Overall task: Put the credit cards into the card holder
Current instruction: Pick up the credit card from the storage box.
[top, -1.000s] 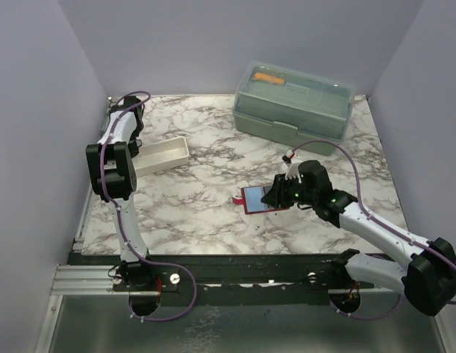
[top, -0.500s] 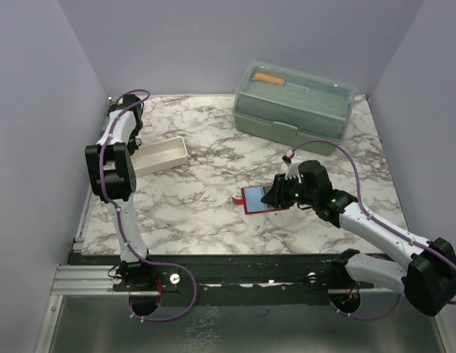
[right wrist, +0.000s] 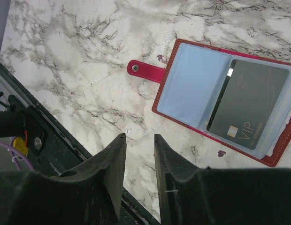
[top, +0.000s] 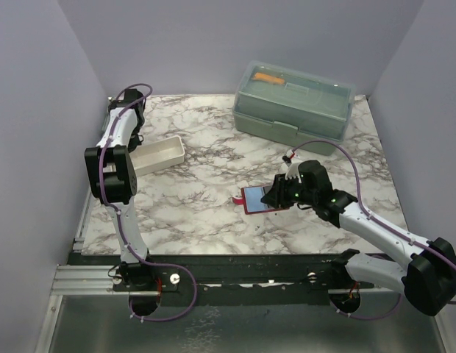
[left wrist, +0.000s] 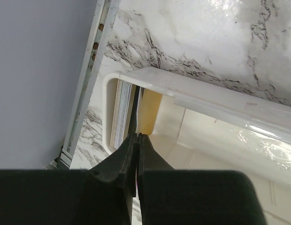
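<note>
The small dark-red folding card holder [top: 263, 199] lies open and flat on the white-and-grey marble table [top: 206, 213], about mid-table and right of centre, with its snap tab [right wrist: 145, 71] sticking out to the left. From the right wrist view, a black VIP card [right wrist: 248, 110] sits in one of the holder's clear sleeves, and the pale blue sleeve beside it looks bare. The right gripper [right wrist: 138, 138] hangs just over the holder's right edge. Its fingers are parted and have nothing between them.

Well off to the left sits the long white plastic tray [top: 163, 154], angled near the table's left rail. At its end a stack of pale cards [left wrist: 118, 112] stands on edge against the wall, with a tan card [left wrist: 149, 110] beside it. The left gripper [left wrist: 137, 137] reaches down into that end, its fingers pinched almost together on a thin dark card [left wrist: 136, 101] that stands between the stack and the tan card.

At the back right stands the large pale-green lidded plastic box [top: 294, 110], shut, with something orange [top: 271, 77] showing through the lid. Nothing lies on the marble between tray and holder.
</note>
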You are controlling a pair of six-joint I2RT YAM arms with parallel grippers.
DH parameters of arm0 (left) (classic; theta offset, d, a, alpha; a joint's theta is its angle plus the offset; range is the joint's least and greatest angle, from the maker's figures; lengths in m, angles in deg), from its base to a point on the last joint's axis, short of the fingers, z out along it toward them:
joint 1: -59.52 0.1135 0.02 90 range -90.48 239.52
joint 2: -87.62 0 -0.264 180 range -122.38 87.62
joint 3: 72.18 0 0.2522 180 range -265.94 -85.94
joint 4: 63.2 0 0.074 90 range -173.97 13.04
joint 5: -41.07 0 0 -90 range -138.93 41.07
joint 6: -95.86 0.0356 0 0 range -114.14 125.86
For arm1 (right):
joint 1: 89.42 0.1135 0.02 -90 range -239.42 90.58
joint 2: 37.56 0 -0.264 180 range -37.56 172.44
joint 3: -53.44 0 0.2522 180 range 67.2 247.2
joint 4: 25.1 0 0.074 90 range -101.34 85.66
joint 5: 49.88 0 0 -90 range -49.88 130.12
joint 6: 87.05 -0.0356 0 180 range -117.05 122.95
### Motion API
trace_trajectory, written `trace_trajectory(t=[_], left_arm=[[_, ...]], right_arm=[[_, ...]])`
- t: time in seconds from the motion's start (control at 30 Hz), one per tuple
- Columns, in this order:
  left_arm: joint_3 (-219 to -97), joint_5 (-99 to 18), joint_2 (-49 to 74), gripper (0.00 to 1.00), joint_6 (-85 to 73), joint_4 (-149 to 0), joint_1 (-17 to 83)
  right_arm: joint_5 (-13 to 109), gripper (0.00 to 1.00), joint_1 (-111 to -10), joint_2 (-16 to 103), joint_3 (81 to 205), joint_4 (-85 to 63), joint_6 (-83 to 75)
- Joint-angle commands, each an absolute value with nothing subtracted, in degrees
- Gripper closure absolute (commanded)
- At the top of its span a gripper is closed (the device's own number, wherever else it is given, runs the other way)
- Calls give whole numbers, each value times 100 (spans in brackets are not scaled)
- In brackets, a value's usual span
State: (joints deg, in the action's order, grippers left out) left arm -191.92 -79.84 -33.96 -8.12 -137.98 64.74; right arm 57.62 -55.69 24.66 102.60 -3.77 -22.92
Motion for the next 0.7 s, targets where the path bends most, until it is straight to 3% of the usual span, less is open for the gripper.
trace_trajectory(t=[0.0, 0.43, 0.67], left_arm=[[-19347, -7888, -3041, 97, -722, -13770, 6410], [-19361, -7351, -2219, 100, -761, -13700, 6163], [-19230, -5958, -1272, 100, -787, -13627, 5780]], right_arm=[[5837, 66, -5594, 2490, 10221, -317, -2374], [5700, 66, -5594, 2629, 10440, 42, -2554], [5825, 66, -5594, 2678, 10637, 194, -2866]])
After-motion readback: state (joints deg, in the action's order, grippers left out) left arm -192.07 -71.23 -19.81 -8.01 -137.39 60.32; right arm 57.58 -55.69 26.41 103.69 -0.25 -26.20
